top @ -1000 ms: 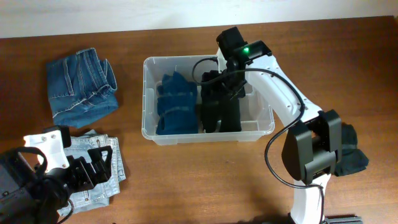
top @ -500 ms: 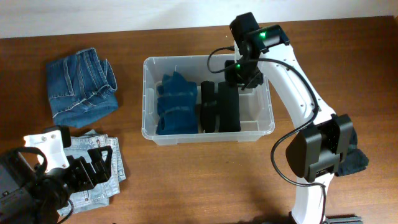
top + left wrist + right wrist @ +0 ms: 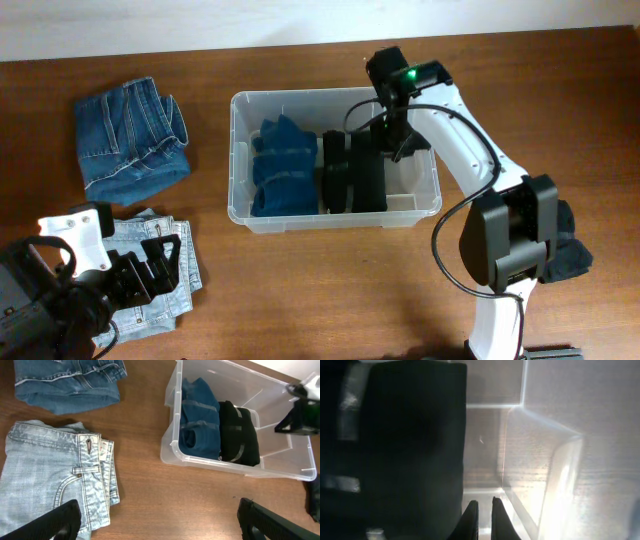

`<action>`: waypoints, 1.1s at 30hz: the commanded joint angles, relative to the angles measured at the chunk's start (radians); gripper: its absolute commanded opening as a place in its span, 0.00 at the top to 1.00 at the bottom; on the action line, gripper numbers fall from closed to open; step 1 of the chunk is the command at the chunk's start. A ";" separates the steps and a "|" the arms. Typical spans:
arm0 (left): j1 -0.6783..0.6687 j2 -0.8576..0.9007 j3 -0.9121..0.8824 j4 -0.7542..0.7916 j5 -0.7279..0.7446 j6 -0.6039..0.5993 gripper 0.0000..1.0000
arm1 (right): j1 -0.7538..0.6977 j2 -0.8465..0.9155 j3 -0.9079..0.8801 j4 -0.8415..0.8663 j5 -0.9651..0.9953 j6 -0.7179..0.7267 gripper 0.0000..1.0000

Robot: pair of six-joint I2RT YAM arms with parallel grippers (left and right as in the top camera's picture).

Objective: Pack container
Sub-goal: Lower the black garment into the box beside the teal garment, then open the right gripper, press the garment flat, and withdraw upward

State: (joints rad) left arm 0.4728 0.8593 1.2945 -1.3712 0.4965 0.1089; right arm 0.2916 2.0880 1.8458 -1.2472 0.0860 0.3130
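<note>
The container (image 3: pixel 412 186) sits on the counter (image 3: pixel 300 290) toward its back middle, long side across the overhead view. A folded blue garment (image 3: pixel 280 168) and a folded black garment (image 3: pixel 356 175) lie side by side inside it; the right-hand part is bare. The right claw (image 3: pixel 483 516) hangs over that bare part, within the rim, just beside the black garment, its two fingers pinched together on nothing. The left claw (image 3: pixel 160 527) is spread as wide as it goes and grips nothing; it hovers above folded light jeans (image 3: pixel 165 275), well apart from the container and off its near left corner. Darker jeans (image 3: pixel 130 140) lie left of the container
</note>
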 commanded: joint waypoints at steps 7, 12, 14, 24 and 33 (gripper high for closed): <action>0.000 0.001 0.002 0.002 -0.001 0.013 0.01 | 0.010 0.002 -0.148 0.115 -0.045 0.014 0.96; 0.000 0.001 0.002 0.002 -0.001 0.013 0.01 | 0.023 0.002 -0.161 0.142 -0.068 0.018 0.96; 0.000 0.001 0.002 0.002 -0.001 0.013 0.01 | 0.029 0.002 -0.161 0.145 -0.068 0.018 0.96; 0.000 0.001 0.002 0.002 -0.001 0.013 0.01 | 0.051 0.028 -0.161 0.148 -0.074 0.041 0.96; 0.000 0.001 0.002 0.002 -0.001 0.013 0.01 | 0.057 0.062 -0.161 0.176 -0.200 0.035 0.96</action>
State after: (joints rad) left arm 0.4728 0.8593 1.2945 -1.3712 0.4965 0.1089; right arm 0.3367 2.1292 1.6974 -1.0912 -0.0185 0.3408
